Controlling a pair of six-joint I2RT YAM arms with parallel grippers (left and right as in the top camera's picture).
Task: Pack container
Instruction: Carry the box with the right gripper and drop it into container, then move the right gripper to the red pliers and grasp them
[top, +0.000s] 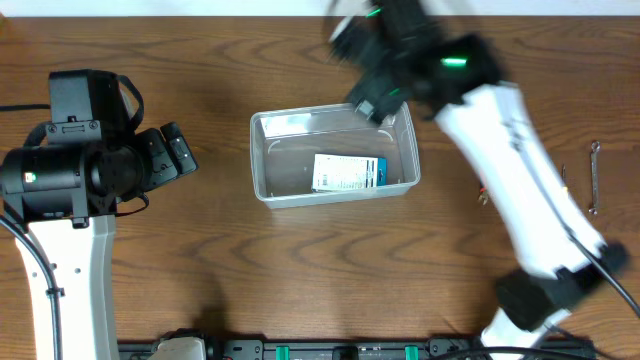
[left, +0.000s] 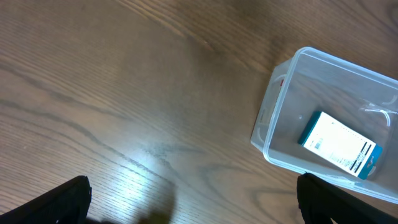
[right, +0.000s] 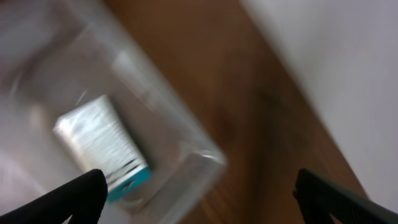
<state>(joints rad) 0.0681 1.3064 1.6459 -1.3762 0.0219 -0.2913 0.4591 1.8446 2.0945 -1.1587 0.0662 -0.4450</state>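
1. Right hand (right: 199, 190) fills the near view: black fingertips (right: 71, 199) spread wide with nothing between them. It hovers over the far-right corner of the container (right: 199, 152). That picture is smeared with blur, so finer detail is lost.
2. Over to the left hand (left: 193, 196): it is wide apart too and empty, well to the left of the container and above bare tabletop (left: 124, 93).
3. From overhead, the container (top: 262, 165) stands upright with its top open, between the two arms. The right hand (top: 375, 95) is at its far rim and the left hand (top: 170, 150) is well clear of it.
4. Inside, a white-and-blue box (top: 348, 172) lies flat on the floor, toward the container's right end.
5. Handling call: thin clear plastic, so likely light, slick and a bit flexible in the walls. It could skid on the wood if nudged. The best hold looks like a pinch over a straight stretch of rim, one finger inside and one outside, avoiding the rounded corners.
6. Well to the right of the container lies a slim wrench (top: 594, 177), probably next to be packed.
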